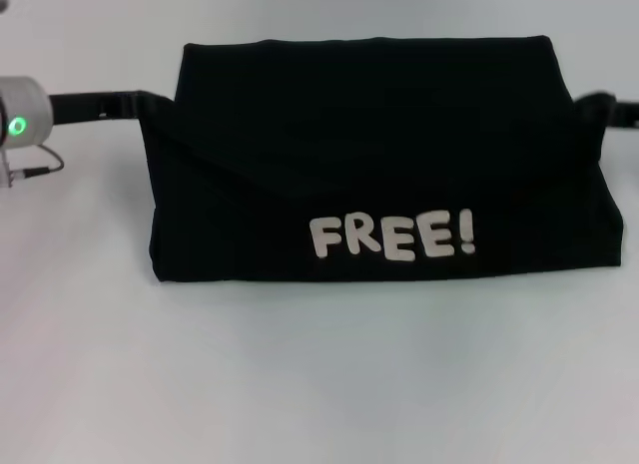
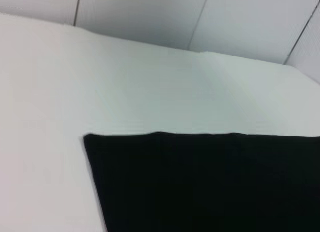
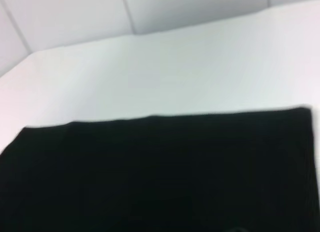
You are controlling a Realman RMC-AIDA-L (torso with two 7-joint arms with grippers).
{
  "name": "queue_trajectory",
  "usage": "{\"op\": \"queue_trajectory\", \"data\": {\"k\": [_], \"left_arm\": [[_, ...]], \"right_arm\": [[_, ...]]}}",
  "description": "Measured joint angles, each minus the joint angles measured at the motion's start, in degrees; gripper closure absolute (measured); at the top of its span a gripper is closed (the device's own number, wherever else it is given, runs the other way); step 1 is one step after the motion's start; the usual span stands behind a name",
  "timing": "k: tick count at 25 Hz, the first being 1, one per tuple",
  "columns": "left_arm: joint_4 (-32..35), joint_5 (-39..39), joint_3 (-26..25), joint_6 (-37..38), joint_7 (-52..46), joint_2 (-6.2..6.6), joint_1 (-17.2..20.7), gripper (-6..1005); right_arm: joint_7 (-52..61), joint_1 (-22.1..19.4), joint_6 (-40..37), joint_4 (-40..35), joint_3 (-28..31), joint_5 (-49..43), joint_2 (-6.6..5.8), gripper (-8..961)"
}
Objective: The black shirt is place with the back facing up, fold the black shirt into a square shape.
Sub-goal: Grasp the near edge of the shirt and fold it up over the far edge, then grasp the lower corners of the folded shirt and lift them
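The black shirt (image 1: 374, 160) is held up mid-table (image 1: 319, 384), folded into a wide block, "FREE!" lettering (image 1: 391, 235) uppermost. The left gripper (image 1: 120, 106) and right gripper (image 1: 599, 110) flank it; both are closed on it. Judged late-stage: a final crosswise fold would square it.

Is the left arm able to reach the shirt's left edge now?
Probably yes. The left arm is raised over the white table right beside the black shirt, and nothing stands between them. Its gripper is seen in the head view.
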Motion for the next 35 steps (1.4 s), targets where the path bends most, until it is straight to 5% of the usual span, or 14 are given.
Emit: {"op": "queue_trajectory", "data": {"k": [11, 24, 26, 29, 35], "left_arm": [[-5.88, -0.08, 2.05, -15.37, 8.05, -2.91, -2.60, 918], [-7.31, -0.06, 3.59, -17.07, 9.93, -4.12, -2.49, 912], [-7.29, -0.06, 4.57, -17.06, 9.72, -4.35, -2.43, 840], [-7.01, -0.06, 4.84, -17.08, 9.63, -4.67, -2.41, 732], [-2.31, -0.06, 4.90, -12.73, 5.87, -5.62, -1.90, 459]], "right_arm": [[-4.97, 3.60, 16.26, 5.46, -0.85, 2.05, 3.45, 897], [-6.53, 0.59, 17.68, 4.65, -1.75, 5.65, 6.42, 887], [-6.54, 0.25, 17.56, 3.92, -1.80, 5.89, 6.74, 886], [-6.55, -0.31, 17.50, 1.34, -1.54, 6.61, 7.84, 642], [-6.57, -2.78, 14.59, -4.51, -1.66, 13.19, 9.30, 404]]}}
